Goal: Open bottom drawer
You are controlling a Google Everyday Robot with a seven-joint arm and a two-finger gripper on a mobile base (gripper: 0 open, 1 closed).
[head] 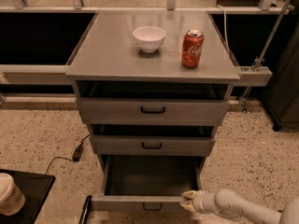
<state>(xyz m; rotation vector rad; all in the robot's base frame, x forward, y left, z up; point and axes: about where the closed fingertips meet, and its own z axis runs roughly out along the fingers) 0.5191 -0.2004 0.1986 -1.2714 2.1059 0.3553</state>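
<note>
The grey metal cabinet has three drawers with small black bar handles. The bottom drawer (140, 202) is pulled out far, and its inside shows empty and dark. Its handle (152, 206) sits at the lower edge of the view. My gripper (188, 201) is at the right end of the drawer's front, with its pale fingertips against the front panel's top edge. The white arm reaches in from the lower right. The two upper drawers (153, 110) are pulled out only slightly.
A white bowl (149, 38) and a red soda can (192, 48) stand on the cabinet top. A black cable and plug (77, 152) lie on the speckled floor to the left. A black tray with a paper cup (9, 195) is at the lower left.
</note>
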